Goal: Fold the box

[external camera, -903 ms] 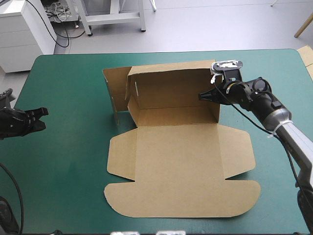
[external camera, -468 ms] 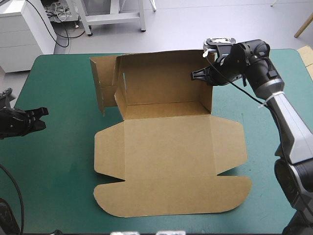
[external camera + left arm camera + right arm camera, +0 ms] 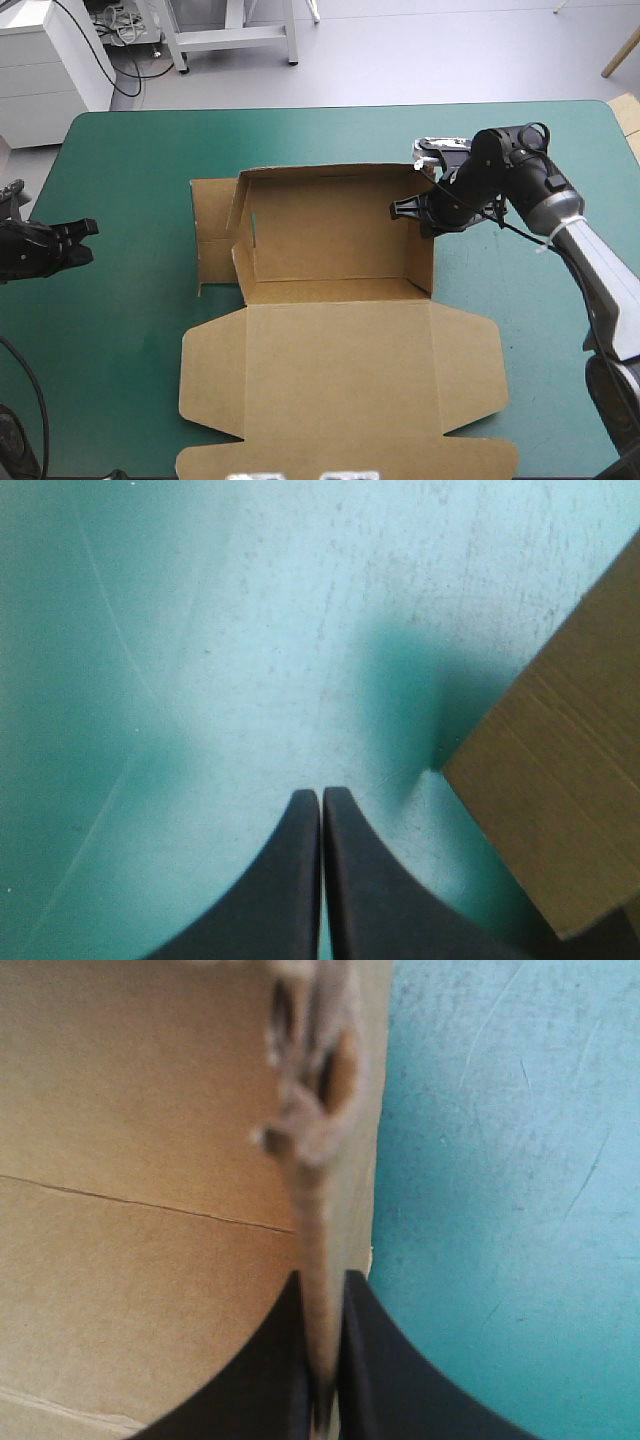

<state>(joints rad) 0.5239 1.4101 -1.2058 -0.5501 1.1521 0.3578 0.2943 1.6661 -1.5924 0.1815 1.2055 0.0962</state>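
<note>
The brown box lies partly folded on the teal-green cover, its back and side walls raised and its big front flaps flat toward the near edge. My right gripper is shut on the box's right wall near its top corner; in the right wrist view the board's edge runs between the fingers of the right gripper. My left gripper hangs above the table's left side, shut and empty, well apart from the box. The left wrist view shows the left gripper over bare cover, with a box corner ahead and to one side.
Bare teal-green cover lies left of the box and along the far edge. The box's front flap reaches the near table edge. A pale board edge shows past the table's right rim.
My right gripper has pulled the box toward the near edge and slightly left, still holding the right wall. The flat flaps now reach the near edge. The left arm has stayed put.
</note>
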